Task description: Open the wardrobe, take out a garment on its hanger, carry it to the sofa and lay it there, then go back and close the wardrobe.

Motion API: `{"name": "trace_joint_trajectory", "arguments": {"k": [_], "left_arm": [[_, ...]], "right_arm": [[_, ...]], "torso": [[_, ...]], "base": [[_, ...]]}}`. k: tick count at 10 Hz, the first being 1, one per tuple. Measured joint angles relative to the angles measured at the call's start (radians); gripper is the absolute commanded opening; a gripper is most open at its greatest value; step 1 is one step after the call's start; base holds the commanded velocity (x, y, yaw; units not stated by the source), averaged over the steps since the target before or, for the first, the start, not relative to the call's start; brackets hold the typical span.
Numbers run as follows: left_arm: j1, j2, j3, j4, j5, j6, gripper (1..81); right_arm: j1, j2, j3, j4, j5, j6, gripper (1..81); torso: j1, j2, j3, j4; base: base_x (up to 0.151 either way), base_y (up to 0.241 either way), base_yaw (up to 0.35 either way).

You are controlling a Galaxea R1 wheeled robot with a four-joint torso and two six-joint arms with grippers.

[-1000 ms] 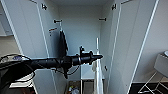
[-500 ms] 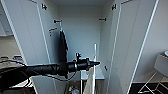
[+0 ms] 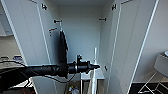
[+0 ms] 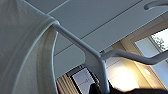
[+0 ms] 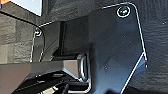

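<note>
The wardrobe stands in front of me with both white doors swung wide. My left arm reaches in from the left, and the left gripper is at the middle of the opening. The white garment hangs edge-on at the gripper as a thin white strip. In the left wrist view the garment drapes over one arm of the white hanger. The hanger's other arm runs down into the dark gripper, which is shut on it. Its hook curves free.
A black T-shirt hangs inside the wardrobe on the left, just behind my forearm. The open doors flank the opening on both sides. A white piece of furniture on thin legs stands at the right over dark floor.
My left arm has dropped lower inside the wardrobe over the last second. The white garment now shows as a strip at the gripper.
</note>
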Motion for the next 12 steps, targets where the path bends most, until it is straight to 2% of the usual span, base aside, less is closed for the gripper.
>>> {"name": "trace_joint_trajectory", "arguments": {"k": [5, 9, 10, 12], "left_arm": [[0.02, -0.004, 0.0, 0.0, 0.004, 0.0, 1.0], [0.039, -0.008, -0.001, 0.0, -0.021, 0.003, 1.0], [0.04, -0.01, -0.005, 0.0, -0.045, 0.001, 1.0], [0.05, -0.009, -0.011, 0.0, -0.063, 0.002, 1.0]], "right_arm": [[0.002, 0.001, 0.0, 0.0, 0.0, 0.0, 81.1], [0.002, 0.001, -0.001, 0.0, 0.0, 0.0, 81.1], [0.002, 0.001, -0.001, 0.0, 0.0, 0.0, 81.1], [0.001, 0.001, -0.001, 0.0, 0.0, 0.0, 81.1]], "torso": [[0.0, 0.0, 0.0, 0.0], [0.0, 0.0, 0.0, 0.0], [0.0, 0.0, 0.0, 0.0], [0.0, 0.0, 0.0, 0.0]], "base": [[0.0, 0.0, 0.0], [0.0, 0.0, 0.0], [0.0, 0.0, 0.0], [0.0, 0.0, -0.138]]}}
